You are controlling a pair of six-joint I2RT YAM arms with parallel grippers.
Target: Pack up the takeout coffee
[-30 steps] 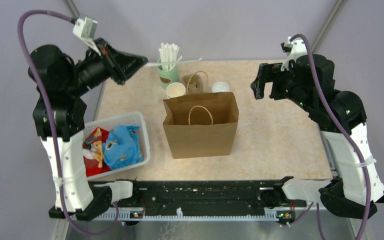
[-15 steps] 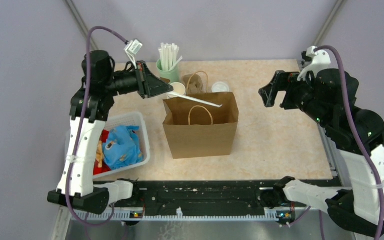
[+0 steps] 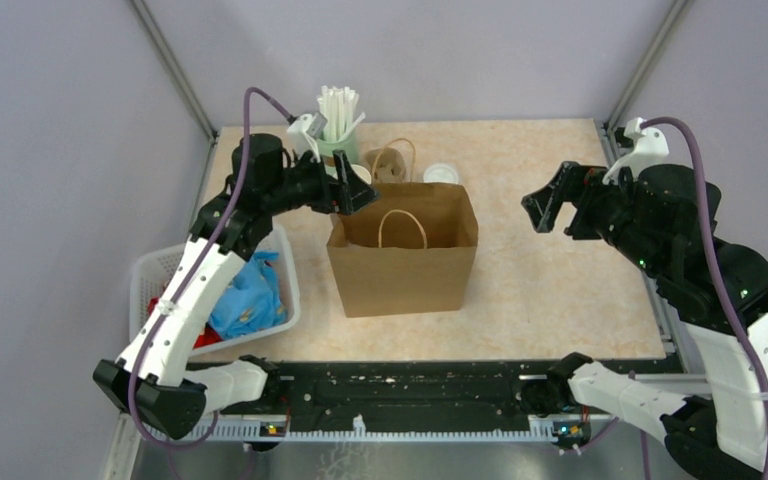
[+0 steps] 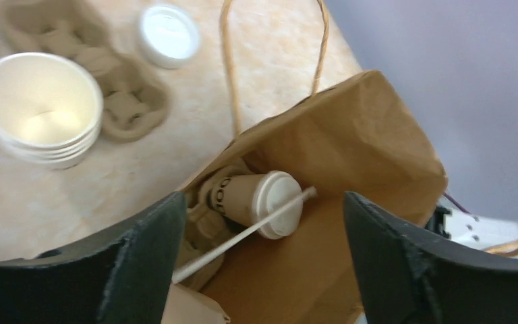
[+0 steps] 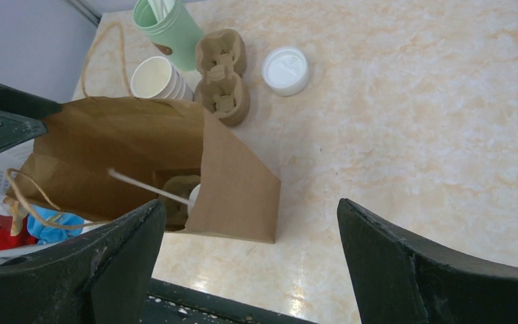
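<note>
The takeout coffee (image 4: 239, 199) lies on its side deep inside the brown paper bag (image 4: 357, 135), dark lettering showing on its smooth brown wall and its round white plastic lid (image 4: 276, 202) facing sideways. A thin white straw (image 4: 243, 236) leans slantwise across the lid within the bag. The bag is creased kraft paper with twisted cord handles, standing open-mouthed on the marbled beige table (image 5: 411, 135). The left gripper (image 3: 352, 196) hangs over the bag's mouth, fingers spread wide with nothing between them. Behind the bag stand a stack of lidless paper cups (image 4: 37, 108), a moulded pulp carrier (image 4: 118, 94), a loose white lid (image 4: 168, 34) and a green tumbler (image 5: 168, 30) filled with straws. The right gripper (image 3: 552, 208) is off to the bag's right, also spread and empty. A white slotted basket (image 3: 292, 290) holds blue and red packets.
</note>
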